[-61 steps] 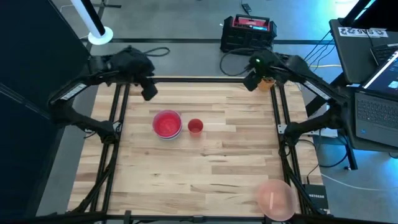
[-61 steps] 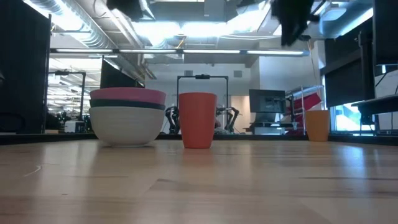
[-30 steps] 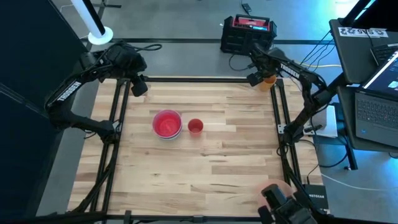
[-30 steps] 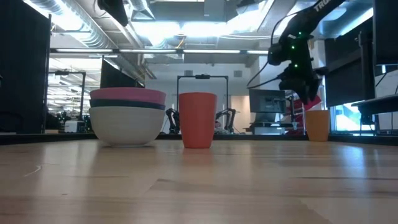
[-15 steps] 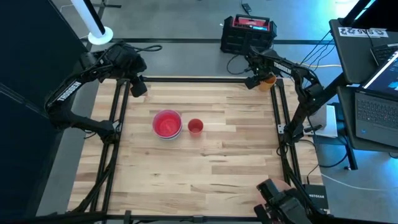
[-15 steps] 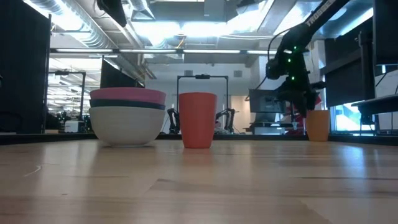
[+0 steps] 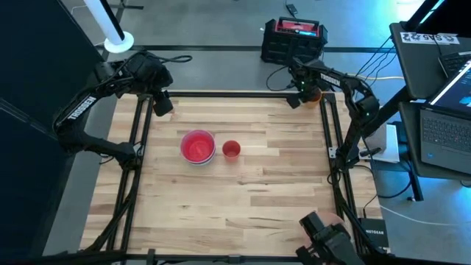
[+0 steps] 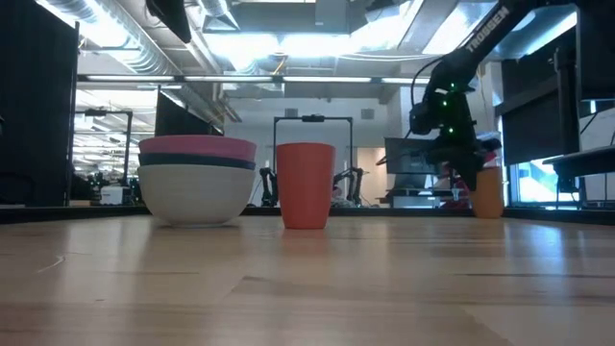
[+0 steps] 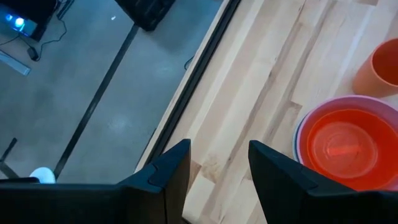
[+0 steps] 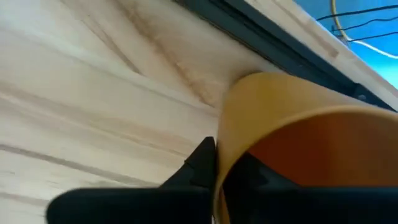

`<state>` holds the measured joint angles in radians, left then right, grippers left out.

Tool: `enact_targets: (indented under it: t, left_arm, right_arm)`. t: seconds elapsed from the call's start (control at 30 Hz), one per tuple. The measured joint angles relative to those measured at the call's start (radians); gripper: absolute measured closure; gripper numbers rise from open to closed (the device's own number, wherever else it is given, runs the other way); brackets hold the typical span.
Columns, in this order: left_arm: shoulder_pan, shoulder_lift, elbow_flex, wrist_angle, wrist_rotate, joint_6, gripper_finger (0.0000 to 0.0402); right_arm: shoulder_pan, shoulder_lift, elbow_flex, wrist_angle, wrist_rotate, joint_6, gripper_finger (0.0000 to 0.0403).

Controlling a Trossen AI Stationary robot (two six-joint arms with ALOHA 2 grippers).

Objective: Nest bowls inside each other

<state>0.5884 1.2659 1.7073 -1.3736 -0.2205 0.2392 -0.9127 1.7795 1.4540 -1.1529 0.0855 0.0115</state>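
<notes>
Near the table's middle stands a stack of nested bowls: whitish at the bottom, a teal and a pink rim above it, red inside. Beside it stands a red-orange cup. At the far right corner a yellow-orange cup stands on the table. My right gripper is closing on it from above. Above the far left corner my left gripper hangs open, holding nothing. My right gripper has the yellow-orange cup's wall at the rim between its two fingers. One finger is outside and the other is inside the cup. The fingers point down from above. In the low view the cup's base still stands on the table.
A dark shape stands at the table's near right edge. Black frame rails run along the left and right sides. Bare wood lies between the stack and the near edge. A laptop sits off the table at the right.
My right gripper has sunk at the far right corner and shifted a little toward the table's left, coming down onto the yellow-orange cup's rim. The cup has kept standing on the table. The bowls and the red-orange cup have not moved.
</notes>
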Motion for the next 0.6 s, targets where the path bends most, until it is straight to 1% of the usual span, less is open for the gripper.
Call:
enact_targets:
  t: [0.37, 0.47, 0.6]
  left_arm:
    - [0.000, 0.000, 0.000, -0.003, 0.000, -0.030, 0.0255]
    - [0.000, 0.000, 0.000, -0.003, 0.001, -0.042, 0.0255]
    - [0.000, 0.000, 0.000, -0.003, 0.001, -0.059, 0.0255]
  right_arm:
    - [0.216, -0.145, 0.140, -0.078, -0.167, -0.058, 0.0401]
    - [0.357, -0.165, 0.222, -0.111, -0.221, -0.045, 0.0402]
    - [0.567, -0.140, 0.326, -0.078, -0.196, -0.042, 0.0402]
